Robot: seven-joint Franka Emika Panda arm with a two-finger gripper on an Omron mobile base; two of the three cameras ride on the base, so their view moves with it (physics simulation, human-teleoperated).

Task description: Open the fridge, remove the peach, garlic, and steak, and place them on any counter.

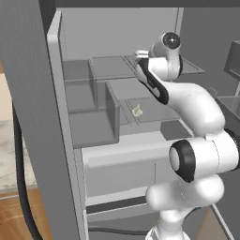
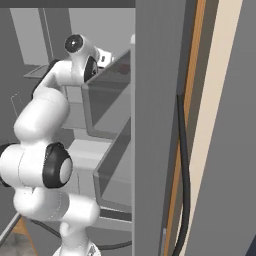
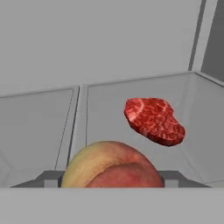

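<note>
The fridge [image 1: 33,117] stands open, and my arm reaches onto an upper shelf. The peach [image 3: 111,166], yellow with a red blush, sits right at my hand between the two fingertips [image 3: 50,178], which press against its sides. My gripper [image 3: 111,177] is shut on it. Beyond the peach, the red steak [image 3: 154,120] lies flat on the same glass shelf, near the right wall. The pale garlic [image 1: 137,110] rests on a lower shelf, below my forearm. In the left base view my hand [image 1: 140,56] is deep in the upper shelf.
The open left door [image 1: 56,93] carries grey bins [image 1: 91,112], and the right door [image 2: 155,125] with its bins [image 2: 112,170] hems the arm in. A marble-look top [image 1: 7,145] shows past the left door. A dark curved handle is fixed to the door's outer face.
</note>
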